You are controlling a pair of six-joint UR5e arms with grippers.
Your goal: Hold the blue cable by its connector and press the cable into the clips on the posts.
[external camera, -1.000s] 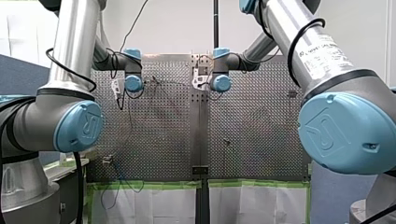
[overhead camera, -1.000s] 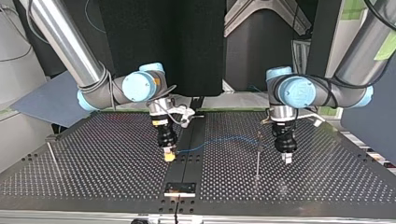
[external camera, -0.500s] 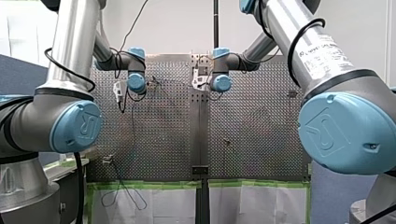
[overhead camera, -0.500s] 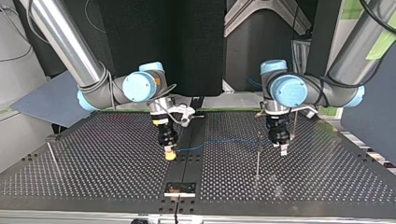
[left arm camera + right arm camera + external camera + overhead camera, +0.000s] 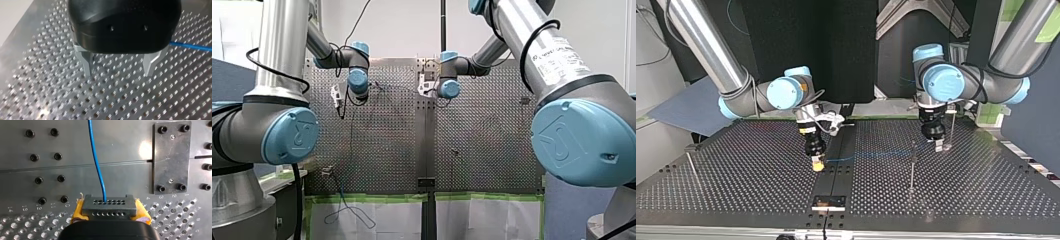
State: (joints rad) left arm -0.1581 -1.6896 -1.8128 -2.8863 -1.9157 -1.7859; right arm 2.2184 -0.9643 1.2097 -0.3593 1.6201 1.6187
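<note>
Top view: your right gripper (image 5: 819, 166) sits over the table's (image 5: 736, 195) middle seam, with the connector (image 5: 109, 206) between its fingers. The cable (image 5: 871, 154) runs from there toward the view's right, as far as a post (image 5: 912, 167). Your left gripper (image 5: 939, 148) is just right of that post and farther back, beside a second post (image 5: 951, 129). A third post (image 5: 691, 162) stands far left. A plate (image 5: 828, 202) lies at the near edge, in front of the right gripper.

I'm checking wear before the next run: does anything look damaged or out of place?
Only a small thing: in the right wrist view, one yellow pad of my right pincer looks frayed at its tip, beside the connector it grips. The blue cable leaves the connector in a smooth curve, unkinked.
</note>
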